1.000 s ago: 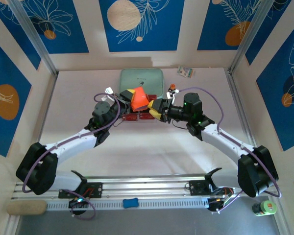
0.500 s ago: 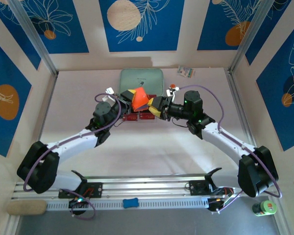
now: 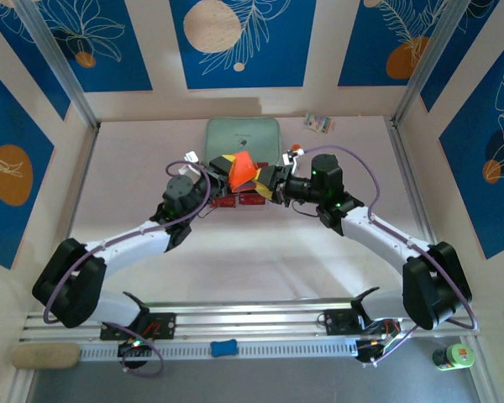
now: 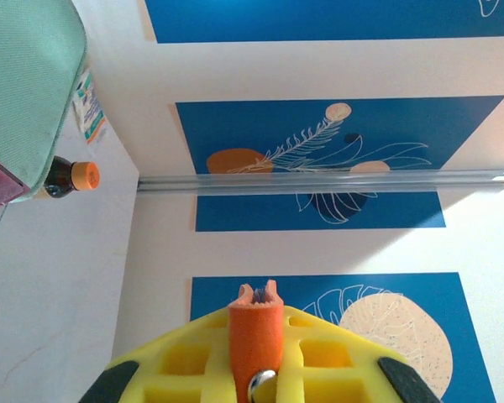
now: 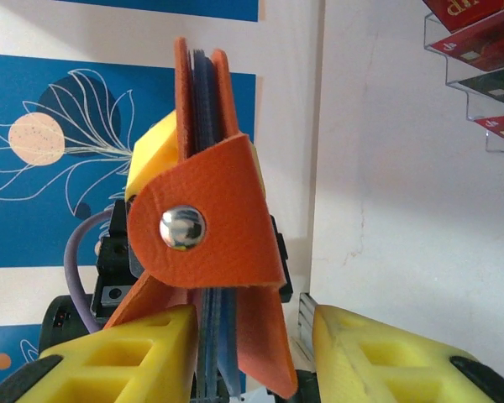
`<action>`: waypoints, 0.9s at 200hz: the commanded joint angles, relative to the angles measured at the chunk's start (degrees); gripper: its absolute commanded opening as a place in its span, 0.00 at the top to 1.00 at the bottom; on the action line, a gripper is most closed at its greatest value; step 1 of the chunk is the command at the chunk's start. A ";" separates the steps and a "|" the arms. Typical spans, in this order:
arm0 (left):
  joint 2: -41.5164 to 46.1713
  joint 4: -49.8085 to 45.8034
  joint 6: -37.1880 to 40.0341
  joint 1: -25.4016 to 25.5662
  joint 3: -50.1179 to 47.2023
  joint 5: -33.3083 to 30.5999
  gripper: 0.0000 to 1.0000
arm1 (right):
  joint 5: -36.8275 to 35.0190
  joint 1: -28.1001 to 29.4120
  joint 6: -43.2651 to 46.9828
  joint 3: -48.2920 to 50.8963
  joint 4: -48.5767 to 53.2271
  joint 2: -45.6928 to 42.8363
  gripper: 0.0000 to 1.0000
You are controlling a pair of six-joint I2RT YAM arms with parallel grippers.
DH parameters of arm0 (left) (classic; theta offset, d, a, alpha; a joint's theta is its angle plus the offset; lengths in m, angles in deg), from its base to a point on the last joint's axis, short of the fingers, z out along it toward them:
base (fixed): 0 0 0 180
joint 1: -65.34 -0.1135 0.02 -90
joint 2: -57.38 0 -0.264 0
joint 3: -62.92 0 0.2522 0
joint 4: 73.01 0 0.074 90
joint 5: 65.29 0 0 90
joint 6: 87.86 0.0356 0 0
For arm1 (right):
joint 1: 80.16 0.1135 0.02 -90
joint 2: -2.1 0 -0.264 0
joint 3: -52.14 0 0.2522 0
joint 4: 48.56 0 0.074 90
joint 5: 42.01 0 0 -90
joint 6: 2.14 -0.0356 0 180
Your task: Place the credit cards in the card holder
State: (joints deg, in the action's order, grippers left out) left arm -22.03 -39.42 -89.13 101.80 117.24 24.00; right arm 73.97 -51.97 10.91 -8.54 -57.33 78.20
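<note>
I see left tool (image 4: 256, 369) clamped on card holder (image 5: 206, 235); right tool (image 5: 254, 336) half-open astride it; pinch one side only, spread gently.

We log orange card holder (image 5: 223, 243), red and black credit cards (image 5: 479, 46), mint-green pouch (image 3: 243, 133), yellow pads (image 5: 118, 357), blue leaf-print walls (image 3: 260, 59)

The card holder (image 5: 210, 218) is matt orange leather with a glossy metal snap (image 5: 182, 227); the pouch (image 4: 21, 84), woven cloth.
</note>
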 commanded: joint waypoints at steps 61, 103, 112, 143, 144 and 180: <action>-1.70 3.61 -0.17 1.33 -0.96 1.21 0.97 | 3.81 -1.36 -2.09 0.49 -7.63 2.70 0.97; -0.26 -1.03 6.29 -0.51 -4.12 4.08 0.18 | 3.30 -3.81 4.76 4.97 -3.48 -0.65 1.00; 0.87 -3.85 8.79 -1.14 -4.29 5.34 0.03 | 2.70 -4.09 7.57 6.15 -1.38 -1.76 1.00; 5.17 -28.31 23.41 -2.46 2.79 9.02 0.00 | -0.18 -4.20 18.96 9.69 4.88 -6.03 1.00; 5.25 -29.53 24.07 -2.45 3.31 9.08 0.00 | -0.20 -4.20 19.08 9.89 4.96 -6.13 1.00; 1.22 -58.47 40.90 -2.11 19.91 8.70 0.00 | -2.72 -3.41 27.26 11.86 9.16 -8.46 1.00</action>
State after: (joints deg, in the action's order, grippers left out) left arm -19.21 -75.79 -63.84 99.73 127.34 31.17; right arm 73.83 -56.15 28.98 2.78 -52.85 71.42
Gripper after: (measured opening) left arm 0.998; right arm 0.068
